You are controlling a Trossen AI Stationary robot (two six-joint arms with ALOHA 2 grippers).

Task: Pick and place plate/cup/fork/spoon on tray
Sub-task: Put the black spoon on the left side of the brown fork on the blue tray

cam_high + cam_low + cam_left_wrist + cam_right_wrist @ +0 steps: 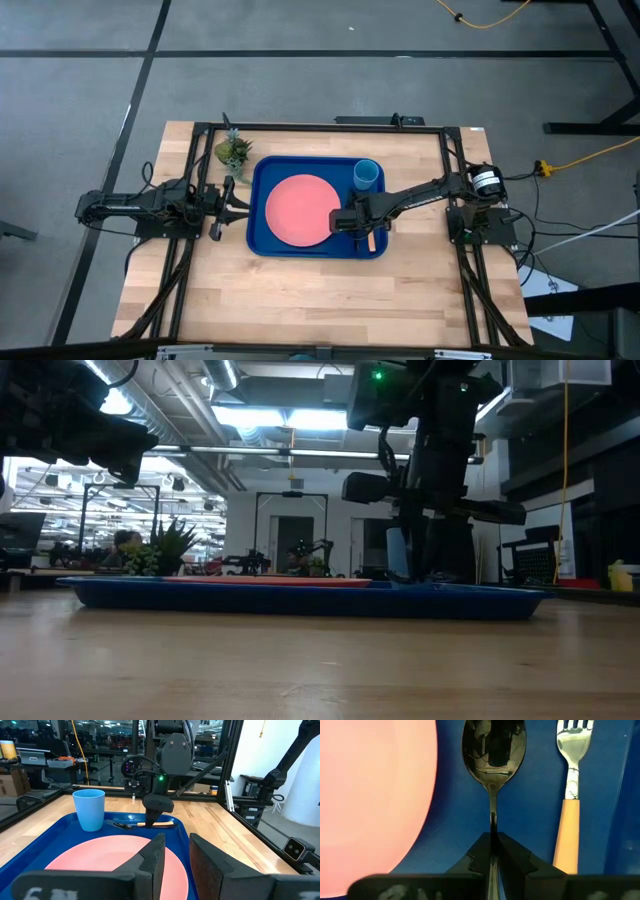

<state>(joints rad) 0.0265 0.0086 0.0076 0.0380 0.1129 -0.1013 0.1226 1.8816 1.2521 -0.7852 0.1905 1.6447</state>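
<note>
The deep-blue tray [262, 240] lies mid-table. On it rest the salmon-pink plate [300, 210], flat on the tray floor, and the light-blue cup [367, 175], upright in the far right corner. Right of the plate lie the dark spoon [494, 750] and the tan-handled fork [570, 795], side by side. My right gripper [362, 228] stands over the tray's right part, shut on the spoon. To the tray's left my left gripper [177, 855] waits level, open, holding nothing. My right gripper pinches the spoon's thin handle [493, 827] between its two fingers, behind the bowl. The fingers come steeply from above. The spoon lies level, low at the tray floor [120, 825], parallel to the fork; I cannot tell whether it touches the floor.
A small potted plant [233, 152] stands at the tray's far left corner. The dark frame rails [200, 250] run along the table's left, right and far sides. Bare wood [320, 300] stretches between the tray and the near edge.
</note>
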